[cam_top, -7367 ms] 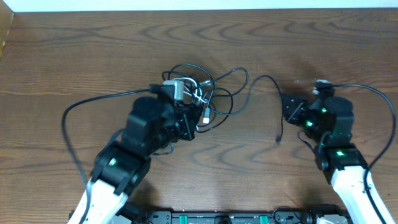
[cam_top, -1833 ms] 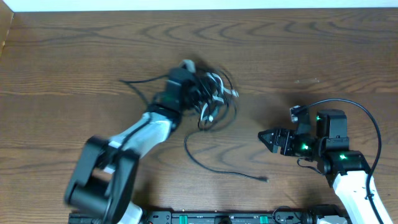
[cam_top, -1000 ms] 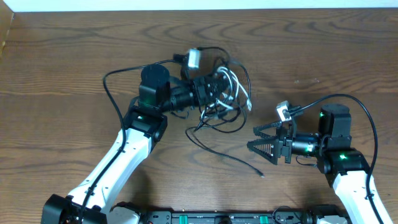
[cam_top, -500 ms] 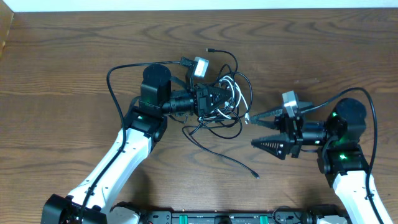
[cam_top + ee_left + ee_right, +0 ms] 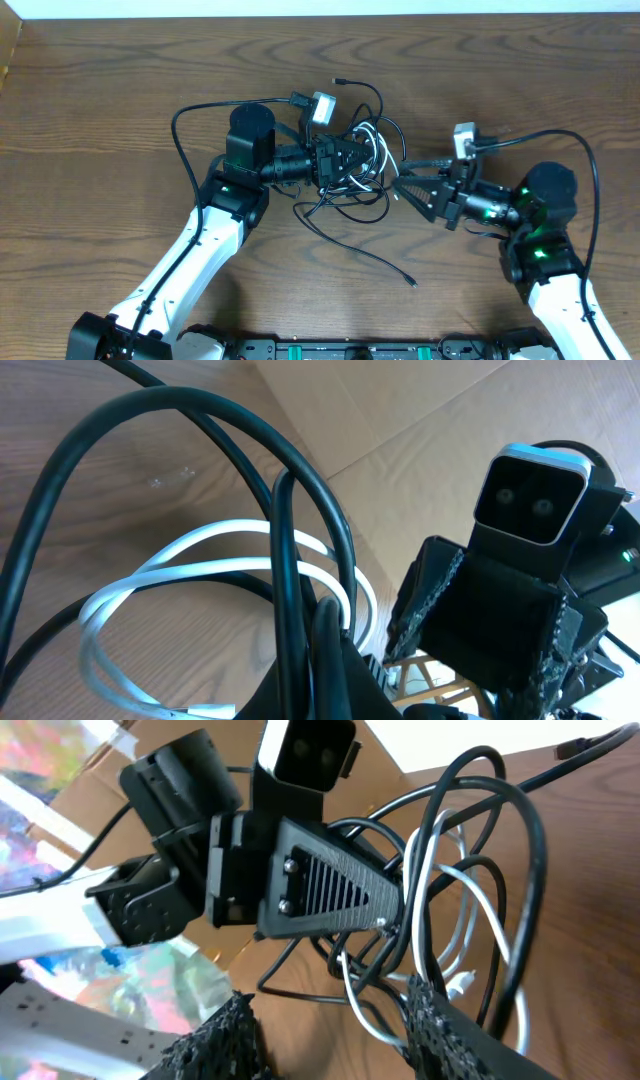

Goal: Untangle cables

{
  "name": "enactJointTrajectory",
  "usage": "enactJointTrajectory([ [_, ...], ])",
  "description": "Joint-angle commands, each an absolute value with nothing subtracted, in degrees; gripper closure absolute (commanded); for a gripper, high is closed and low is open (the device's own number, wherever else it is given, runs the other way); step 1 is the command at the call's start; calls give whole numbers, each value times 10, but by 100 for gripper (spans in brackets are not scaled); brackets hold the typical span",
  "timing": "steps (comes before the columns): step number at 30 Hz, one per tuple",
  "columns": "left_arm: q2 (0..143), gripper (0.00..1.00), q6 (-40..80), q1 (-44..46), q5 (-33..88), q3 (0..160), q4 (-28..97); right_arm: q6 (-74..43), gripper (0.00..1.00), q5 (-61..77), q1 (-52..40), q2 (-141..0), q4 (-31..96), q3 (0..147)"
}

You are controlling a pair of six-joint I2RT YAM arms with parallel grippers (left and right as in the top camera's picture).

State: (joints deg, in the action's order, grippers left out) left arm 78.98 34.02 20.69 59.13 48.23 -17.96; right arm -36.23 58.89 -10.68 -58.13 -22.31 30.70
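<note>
A knot of cables [image 5: 368, 165] hangs well above the surface where the left hand [image 5: 372, 165] has clamped shut on several black loops and a white cable [image 5: 230, 565]. From the right, the right hand [image 5: 400, 183] reaches in parallel to the wooden surface [image 5: 120, 80], its jaws partly apart and straddling the bundle's right edge. In the right wrist view, black and white strands pass between its two fingertips [image 5: 440, 1030], and whether they touch the strands cannot be told. One loose black strand [image 5: 360, 255] trails toward the near side and ends in a small plug.
</note>
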Motion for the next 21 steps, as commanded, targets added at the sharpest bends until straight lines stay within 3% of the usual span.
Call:
enactJointTrajectory([
  [1, 785, 92, 328, 206, 605, 486, -180, -377, 57, 498, -133, -582, -225, 312],
  [9, 785, 92, 333, 206, 626, 486, -168, -377, 57, 392, -144, -596, -225, 312],
  [21, 785, 92, 332, 206, 626, 486, -168, -433, 60, 431, -144, -657, -288, 312],
])
